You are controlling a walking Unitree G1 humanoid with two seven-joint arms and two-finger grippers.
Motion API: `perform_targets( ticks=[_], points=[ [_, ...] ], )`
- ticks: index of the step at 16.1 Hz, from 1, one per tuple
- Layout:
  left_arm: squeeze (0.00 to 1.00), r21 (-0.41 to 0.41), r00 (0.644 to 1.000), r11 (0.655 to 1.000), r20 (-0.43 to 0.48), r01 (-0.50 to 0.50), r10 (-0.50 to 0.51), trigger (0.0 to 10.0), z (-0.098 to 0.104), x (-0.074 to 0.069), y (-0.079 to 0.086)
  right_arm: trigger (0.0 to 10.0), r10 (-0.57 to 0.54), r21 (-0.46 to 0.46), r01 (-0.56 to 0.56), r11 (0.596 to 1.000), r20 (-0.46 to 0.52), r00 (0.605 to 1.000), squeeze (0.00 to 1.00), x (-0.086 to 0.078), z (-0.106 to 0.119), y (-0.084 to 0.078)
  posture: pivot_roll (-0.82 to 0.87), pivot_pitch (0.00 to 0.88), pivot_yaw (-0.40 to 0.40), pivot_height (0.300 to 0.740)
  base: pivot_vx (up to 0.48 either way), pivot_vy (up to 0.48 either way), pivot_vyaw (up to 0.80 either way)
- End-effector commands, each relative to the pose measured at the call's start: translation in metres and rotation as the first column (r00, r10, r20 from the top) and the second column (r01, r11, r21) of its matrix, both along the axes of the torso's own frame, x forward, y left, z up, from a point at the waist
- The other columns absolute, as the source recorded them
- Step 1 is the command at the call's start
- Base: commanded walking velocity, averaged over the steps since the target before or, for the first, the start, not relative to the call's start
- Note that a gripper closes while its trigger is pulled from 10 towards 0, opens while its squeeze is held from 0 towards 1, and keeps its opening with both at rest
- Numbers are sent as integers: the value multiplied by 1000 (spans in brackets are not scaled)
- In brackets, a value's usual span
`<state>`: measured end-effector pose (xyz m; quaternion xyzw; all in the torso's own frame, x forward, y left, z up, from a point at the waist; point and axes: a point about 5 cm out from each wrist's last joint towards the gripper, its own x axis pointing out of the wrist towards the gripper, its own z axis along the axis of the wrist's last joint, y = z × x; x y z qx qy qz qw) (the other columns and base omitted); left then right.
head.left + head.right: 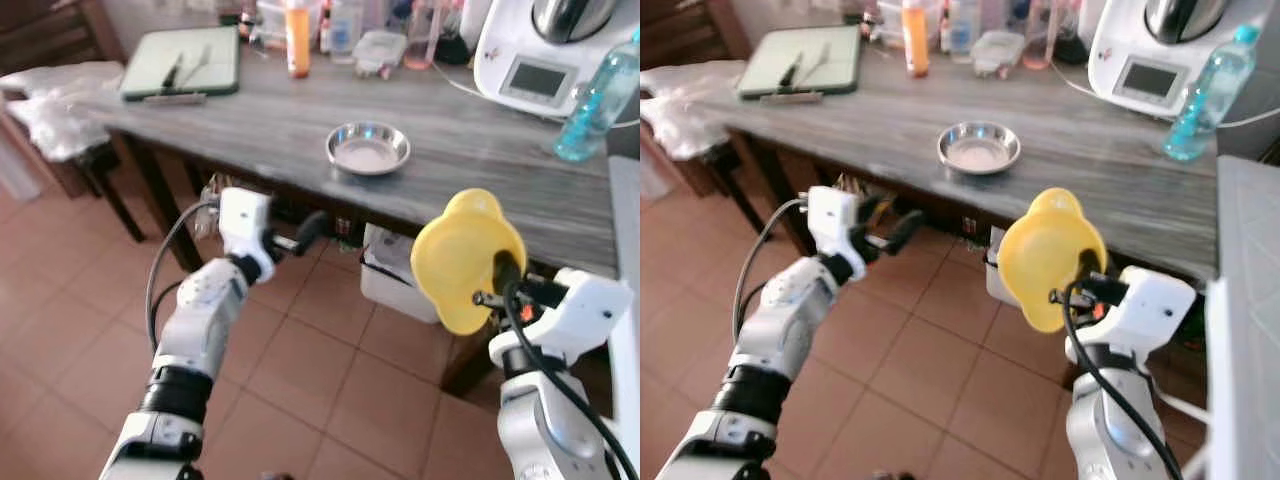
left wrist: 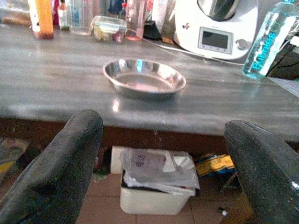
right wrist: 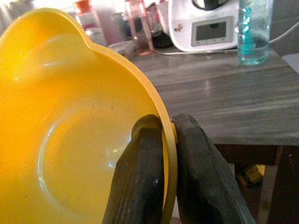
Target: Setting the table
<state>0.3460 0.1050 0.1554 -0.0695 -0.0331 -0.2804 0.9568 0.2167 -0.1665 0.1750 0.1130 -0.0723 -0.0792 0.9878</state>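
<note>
One long grey wooden bench [image 1: 300, 130] carries a white kitchen machine [image 1: 540, 50] at its far right and a round shiny steel dish [image 1: 368, 148] near its front edge. The right end effector [image 3: 169, 158] clamps the rim of a yellow plastic bowl [image 1: 462, 258], held upright before the bench. The left end effector [image 2: 163, 163] hangs spread, holding nothing.

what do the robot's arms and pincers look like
Both arms are silver-grey with black joint bands and white blocky wrist housings. A black cable loops along each forearm. Each pincer, left pincer and right pincer, has two long, matte black, rounded fingers.
</note>
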Motion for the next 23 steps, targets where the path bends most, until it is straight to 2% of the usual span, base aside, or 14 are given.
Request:
perform_targets(
  ticks=[1,13,17,23],
  points=[
    [0,8,1000,1000,-5,29,-29,10000,-2,-2,-9,0,-21,-5,21,1000,10,1000,0,-3,2,-5,12,123,16,740,337,341,0],
    [0,8,999,999,-6,44,-44,10000,-4,-3,-13,0,-17,-11,17,1000,10,1000,0,-2,2,-5,11,121,12,740,338,341,0],
    [0,-9,998,998,-6,58,-58,10000,-4,-6,-15,0,-15,-9,15,1000,13,1000,0,-2,3,-5,8,125,11,740,0,0,0],
    [0,-17,997,997,23,73,-72,10000,1,-7,-20,0,-14,-12,14,1000,21,1000,0,-2,5,-5,4,122,10,740,0,0,-653]
  ],
)
